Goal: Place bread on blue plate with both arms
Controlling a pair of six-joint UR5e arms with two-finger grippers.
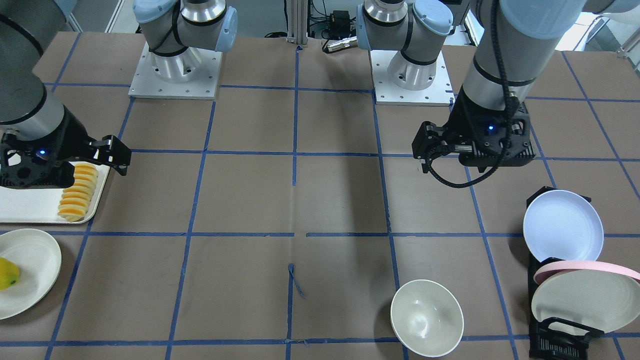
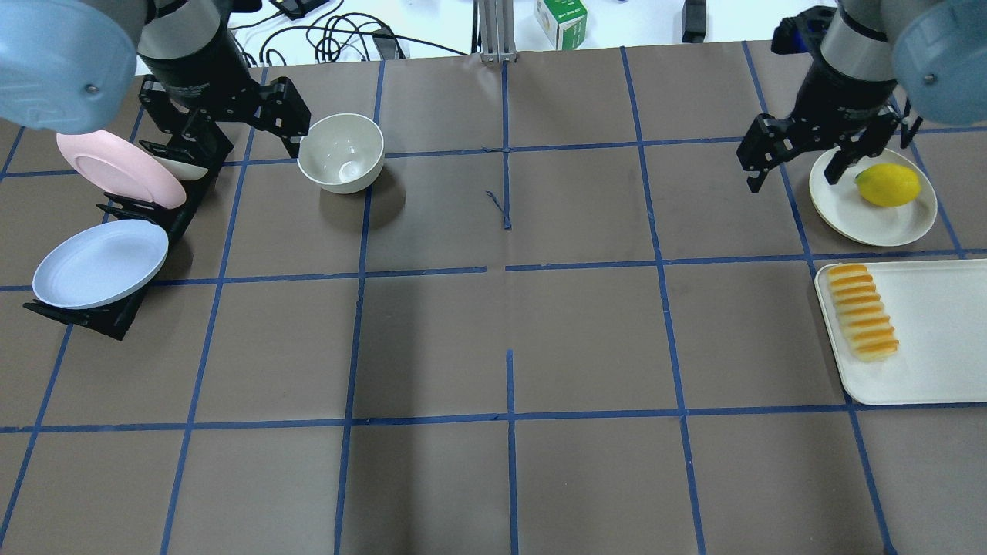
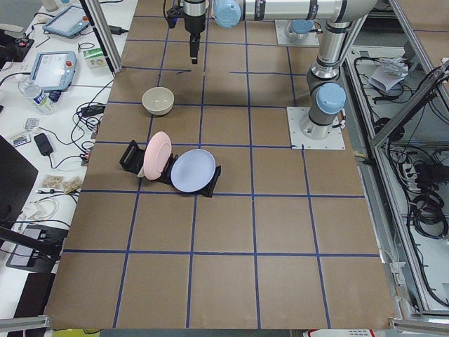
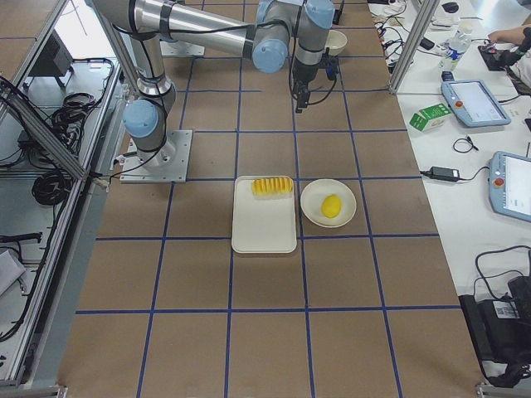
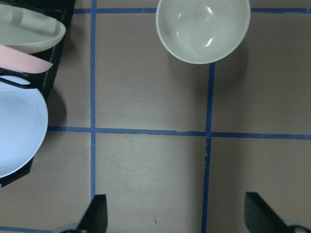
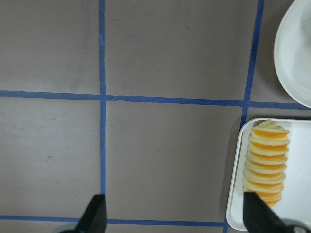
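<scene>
The bread [image 2: 862, 312], a ridged yellow and orange loaf, lies on the left part of a white tray [image 2: 937, 362] at the table's right; it also shows in the right wrist view [image 6: 266, 162]. The blue plate [image 2: 100, 264] leans in a black rack [image 2: 92, 317] at the far left, and its edge shows in the left wrist view [image 5: 17, 131]. My left gripper [image 2: 247, 146] is open and empty, above the table between the rack and a bowl. My right gripper [image 2: 794, 166] is open and empty, above the table beyond the tray, left of the bread.
A deep white bowl [image 2: 341, 152] stands right of my left gripper. A pink plate [image 2: 119, 166] and a cream plate share the rack. A cream plate [image 2: 879, 216] with a yellow fruit [image 2: 888, 185] sits behind the tray. Blue tape lines cross the brown table.
</scene>
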